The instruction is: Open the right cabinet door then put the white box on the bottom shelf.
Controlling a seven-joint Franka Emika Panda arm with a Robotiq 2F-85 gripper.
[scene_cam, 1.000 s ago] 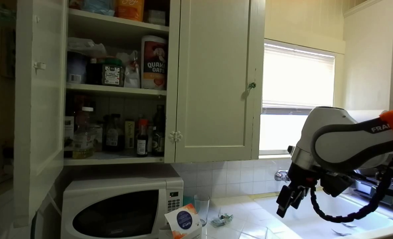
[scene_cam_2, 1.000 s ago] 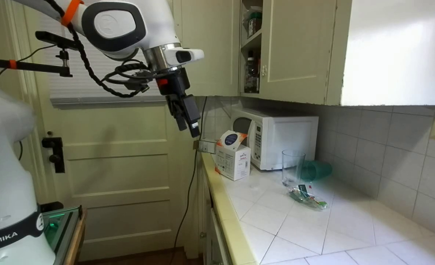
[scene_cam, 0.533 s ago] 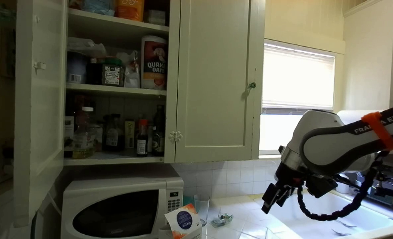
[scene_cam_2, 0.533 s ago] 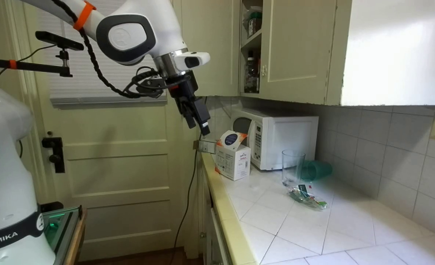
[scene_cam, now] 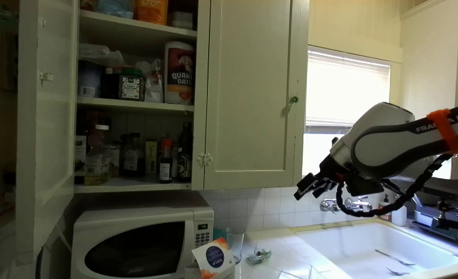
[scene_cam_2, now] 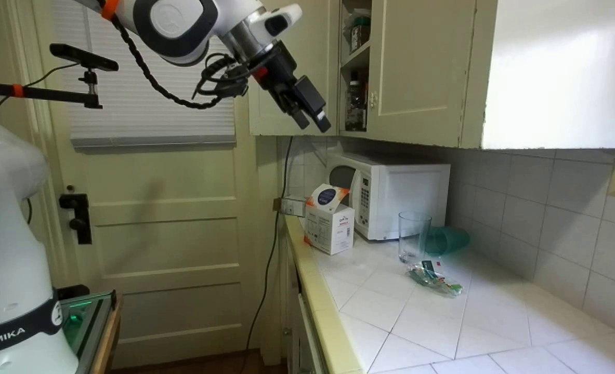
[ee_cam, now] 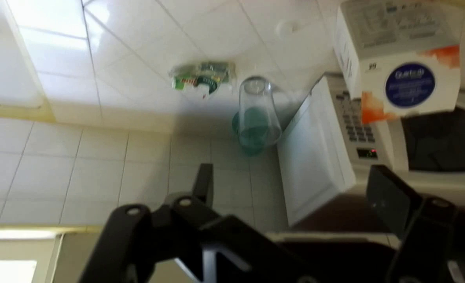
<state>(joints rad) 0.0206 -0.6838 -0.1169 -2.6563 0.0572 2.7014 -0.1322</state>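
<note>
The right cabinet door (scene_cam: 250,85) is shut; its green knob (scene_cam: 293,100) is near its right edge. The door also shows in an exterior view (scene_cam_2: 421,67). The bottom shelf is hidden behind it. The white box (scene_cam_2: 330,228), a carton with a raised flap, stands on the counter before the microwave. It also shows in an exterior view (scene_cam: 214,259) and in the wrist view (ee_cam: 391,27). My gripper (scene_cam: 308,192) is open and empty, below and right of the knob in that view. It also shows in an exterior view (scene_cam_2: 315,124) and the wrist view (ee_cam: 292,171), jaws wide apart.
The microwave (scene_cam: 143,217) stands under the open left cabinet, whose door (scene_cam: 54,116) swings outward. A clear glass (scene_cam_2: 414,236), a teal cup (scene_cam_2: 447,240) and a plastic packet (scene_cam_2: 434,279) are on the counter. The sink (scene_cam: 352,248) holds forks.
My gripper has moved toward the cabinets, then risen, and tilted from steeply down to more forward. It stays open. The box and the cabinet doors have not moved.
</note>
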